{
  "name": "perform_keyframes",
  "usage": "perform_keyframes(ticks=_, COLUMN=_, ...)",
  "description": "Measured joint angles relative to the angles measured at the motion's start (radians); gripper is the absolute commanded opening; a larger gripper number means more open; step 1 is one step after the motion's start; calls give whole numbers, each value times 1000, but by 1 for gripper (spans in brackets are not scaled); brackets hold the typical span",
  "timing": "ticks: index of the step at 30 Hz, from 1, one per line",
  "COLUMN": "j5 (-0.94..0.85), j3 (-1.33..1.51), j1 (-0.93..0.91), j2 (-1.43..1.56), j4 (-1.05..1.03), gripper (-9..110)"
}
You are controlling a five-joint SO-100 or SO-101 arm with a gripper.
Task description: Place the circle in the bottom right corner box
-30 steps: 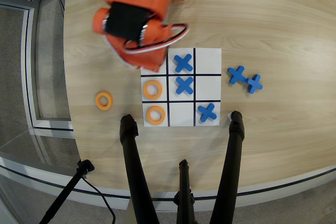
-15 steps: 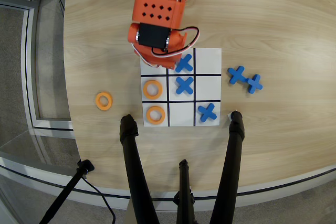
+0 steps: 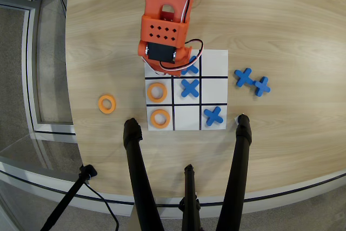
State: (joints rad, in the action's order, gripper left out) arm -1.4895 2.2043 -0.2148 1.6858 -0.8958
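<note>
The orange arm (image 3: 172, 14) comes down from the top of the overhead view and covers the upper left cell of the paper grid (image 3: 214, 60). The gripper is hidden under the arm's own body, so I cannot tell if its fingers are wide or narrow, or if they hold something.

Just below the arm, in the left cell of the middle row, lies one orange ring (image 3: 157, 92). One cell further down, in the lower left corner cell, lies a second ring (image 3: 160, 118). A third ring (image 3: 107, 104) rests on the bare table (image 3: 292, 25), well apart from the arm and off the paper to the left; it looks like a piece in reserve.

Blue crosses fill other cells: one (image 3: 190, 69) touching the arm's edge in the top middle cell, one (image 3: 190, 87) in the centre cell, and one (image 3: 213, 115) in the lower right corner cell as this view shows it. Two more crosses (image 3: 252, 81) wait off the paper, far to the right of the arm.

The bottom middle cell (image 3: 186, 118) and both upper cells of the right column are empty. Which corner the task means is not sure; I judge it could be the cell under the arm, if the sides are counted from the robot.
</note>
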Motion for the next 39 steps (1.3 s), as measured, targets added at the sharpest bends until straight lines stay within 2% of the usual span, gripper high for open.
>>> perform_keyframes(ticks=18, j5=-15, j3=-6, j1=-18, j2=14, j4=31, gripper=15)
perform_keyframes(ticks=20, j5=-23, j3=-29, j1=-25, j2=49, j4=31, gripper=22)
perform_keyframes(ticks=25, j5=-66, j3=-160, j1=-31, j2=183, j4=-126, gripper=22)
perform_keyframes(ticks=31, j5=-74, j3=-46, j1=49, j2=569, j4=-328, gripper=22)
perform_keyframes(ticks=38, j5=-120, j3=531, j1=143, j2=1298, j4=-399, gripper=22)
perform_keyframes(ticks=39, j5=-130, j3=626, j1=137, j2=1402, j4=-399, gripper=19)
